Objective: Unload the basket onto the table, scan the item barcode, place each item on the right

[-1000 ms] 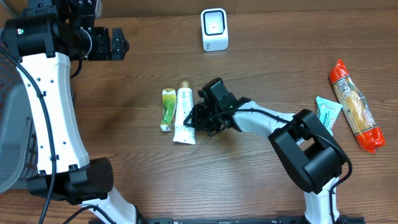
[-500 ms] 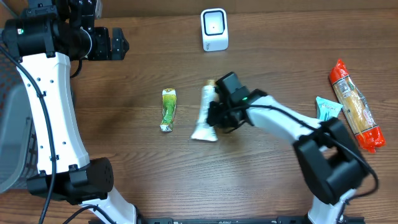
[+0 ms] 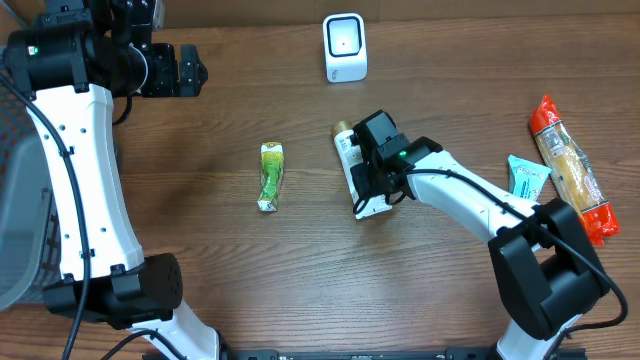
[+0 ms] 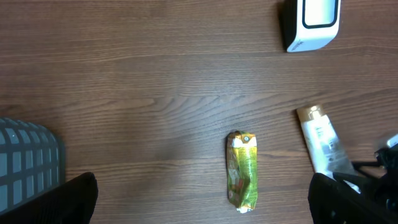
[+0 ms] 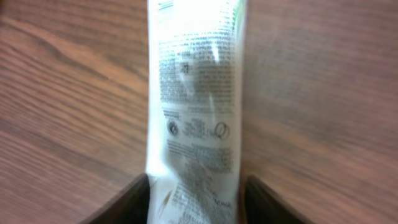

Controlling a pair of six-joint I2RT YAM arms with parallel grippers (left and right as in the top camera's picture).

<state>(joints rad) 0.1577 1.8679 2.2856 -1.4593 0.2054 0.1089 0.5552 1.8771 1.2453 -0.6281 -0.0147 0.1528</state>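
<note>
My right claw (image 5: pixel 194 186) straddles the white tube (image 5: pixel 196 93) on the wooden table (image 5: pixel 62 93); pinching or merely flanking, I cannot tell.

The white tube (image 3: pixel 350 160) lies flat on the table (image 3: pixel 240 280) near its middle, gold-coloured cap pointing away toward the scanner (image 3: pixel 345 47), body angled slightly, crimped end nearer and partly hidden; up close its upward face shows dense small black print and a few round symbols, with a strip of green along one edge, too blurred to read; the scanner stands upright well beyond the cap, a small white block with a dark front window.
</note>
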